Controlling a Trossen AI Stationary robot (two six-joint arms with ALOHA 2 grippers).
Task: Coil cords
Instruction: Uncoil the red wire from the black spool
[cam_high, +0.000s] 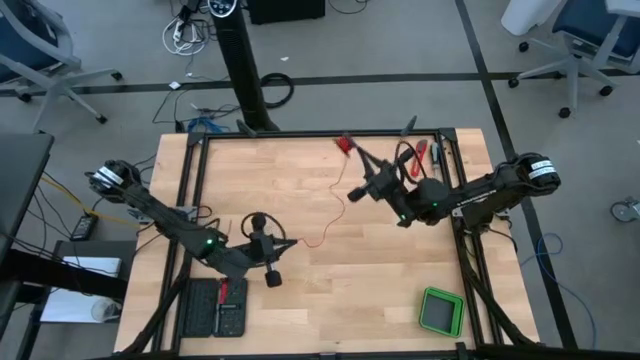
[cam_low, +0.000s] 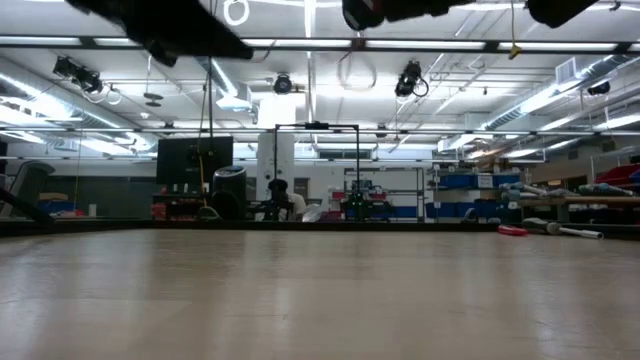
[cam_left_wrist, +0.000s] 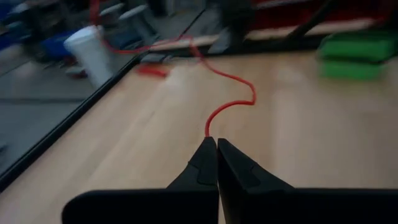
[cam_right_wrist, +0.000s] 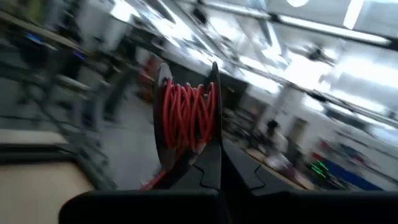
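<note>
The cord is a thin red wire (cam_high: 333, 218) strung above the table's middle between my two grippers. My left gripper (cam_high: 297, 244) is shut on one end of it, nearer the table's front. From there the wire (cam_left_wrist: 231, 107) runs away in slack bends. My right gripper (cam_high: 354, 191), toward the far right, is shut and tipped upward, with several red turns of the wire (cam_right_wrist: 186, 115) wound on the black spool it holds. In the low view, only dark parts of the arms show along the top edge. My left gripper pinches the wire's end (cam_left_wrist: 208, 133) at the very tips of its two fingers, which point nearly level toward the table's right. The wire leaves the tips in loose curves, clear of the wood there. My right gripper holds the spool by its rim at the fingertips, with several turns of the wire (cam_right_wrist: 188, 106) wound on it. The fingers slant upward and the coil is lifted clear of the table. Whether the jaws also pinch a strand is hidden by the coil.
A green box (cam_high: 440, 311) sits near the front right corner and dark flat cases (cam_high: 215, 306) at the front left. A red utility knife and a grey-handled screwdriver lie near the far right corner. A black frame rail (cam_high: 320, 135) borders the table.
</note>
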